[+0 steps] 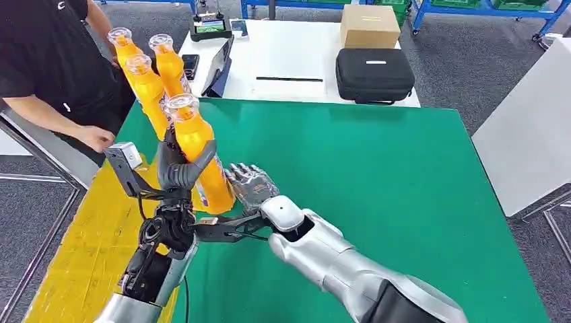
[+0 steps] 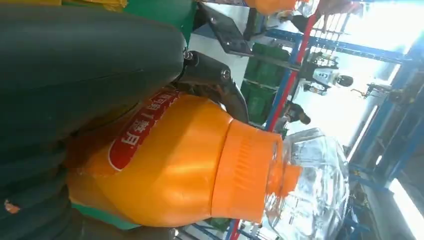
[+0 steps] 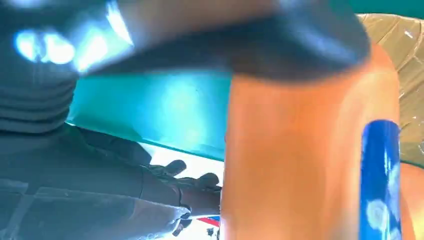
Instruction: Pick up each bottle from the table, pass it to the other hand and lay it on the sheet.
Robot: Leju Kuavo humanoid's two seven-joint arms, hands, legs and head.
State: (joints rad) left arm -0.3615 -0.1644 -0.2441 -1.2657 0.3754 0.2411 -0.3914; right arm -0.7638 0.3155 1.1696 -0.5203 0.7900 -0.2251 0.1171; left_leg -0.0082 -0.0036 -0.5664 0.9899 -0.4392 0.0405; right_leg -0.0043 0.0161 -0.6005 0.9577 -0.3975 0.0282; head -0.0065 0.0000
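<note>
The bottle of orange drink stands nearly upright in the air, above the seam where the green surface meets the yellow sheet, at about 9 o'clock from the middle of the head view. It looks full, so I judge it fairly heavy for its size, with a stiff but smooth plastic body that could slide through a loose grip. The clear domed cap seems the weakest part and a poor place to hold. The waist and lower body, where the label gives some friction, look the better spot.

The left hand is wrapped around the bottle's middle from the 7 o'clock side, fingers closed on it. The right hand sits at the bottle's 3 o'clock side, against its lower body. Its fingers are open, not closed on the bottle.

Three more bottles stand at 11 o'clock near the far left corner. A person stands at 10 o'clock, one hand by the surface's edge.
</note>
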